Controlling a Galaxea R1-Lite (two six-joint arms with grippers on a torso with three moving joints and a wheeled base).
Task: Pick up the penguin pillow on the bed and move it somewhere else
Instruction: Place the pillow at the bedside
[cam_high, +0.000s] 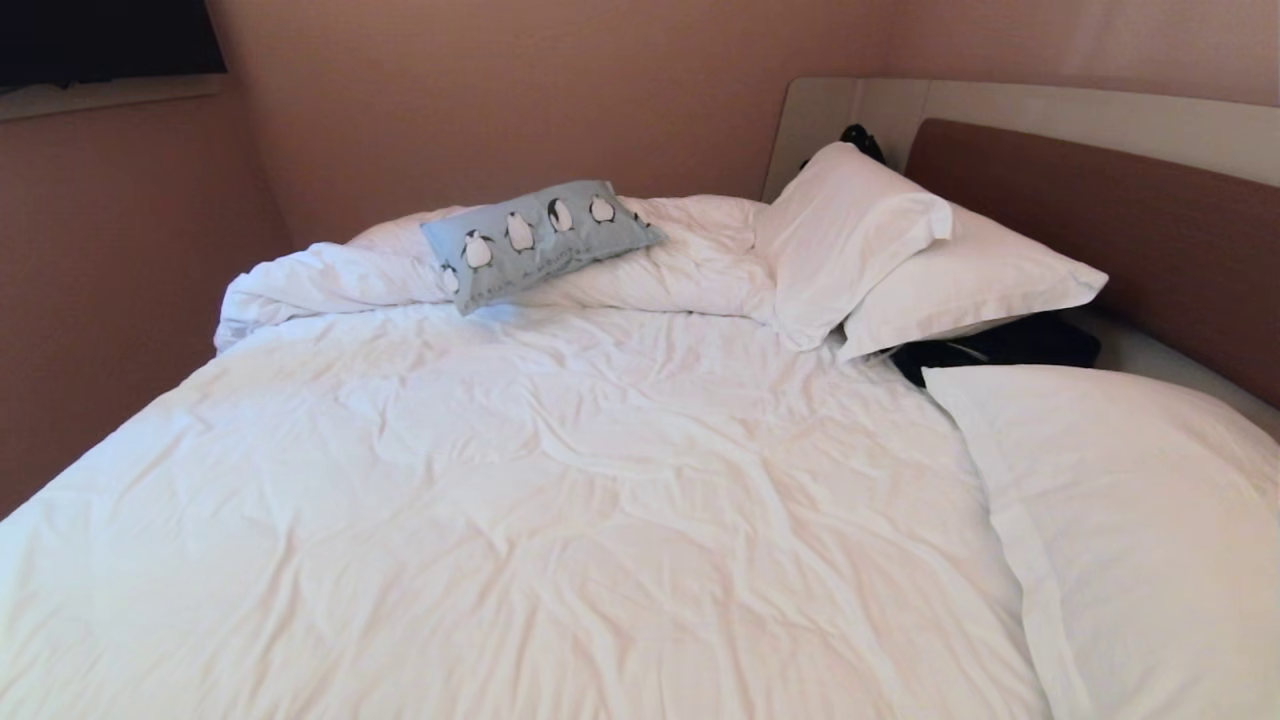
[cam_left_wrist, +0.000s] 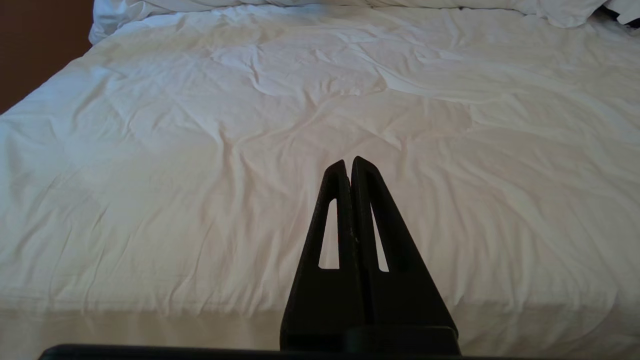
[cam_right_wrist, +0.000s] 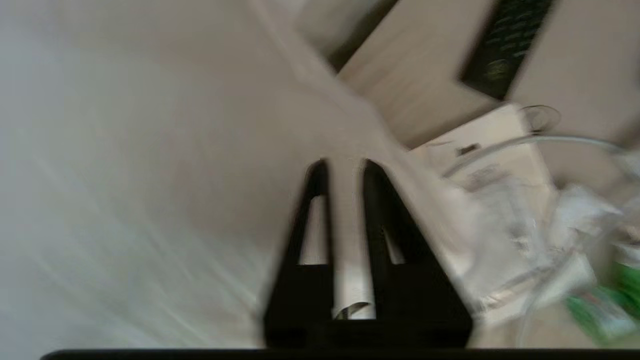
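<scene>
Black right gripper (cam_right_wrist: 342, 165): seen only in its own wrist view, blurred; its two fingers stood slightly apart with a narrow gap between them and nothing held in that gap.
Under the right gripper: pale bedding on one side; on the other, a beige surface carrying smeared clutter, including a dark remote-like object (cam_right_wrist: 505, 45), white papers or packaging (cam_right_wrist: 495, 170), a clear curved wire or tube, and something green (cam_right_wrist: 605, 305) at the edge. What that clutter was could not be told for certain.
Left gripper (cam_left_wrist: 350, 162): fingers pressed together, tips touching, empty; it hung just off the near edge of the bed, pointing across the duvet toward the far side.
Head view: neither arm appeared in it.
Bed (cam_high: 560, 480): covered by a rumpled white duvet, bunched into a ridge along the far side; brown headboard (cam_high: 1120, 230) with pale surround at the right.
Penguin pillow (cam_high: 540, 240): light blue with a row of black-and-white penguins, lying tilted on top of the bunched duvet ridge at the far side, left of centre, well apart from both grippers.
White pillows: two stacked (cam_high: 900, 255) at the far right against the headboard, to the right of the penguin pillow; a third large one (cam_high: 1130, 520) at the near right.
Dark item (cam_high: 1000, 345): black fabric or bag tucked between the stacked pillows and the near-right pillow.
Containers: none could be made out with contents.
</scene>
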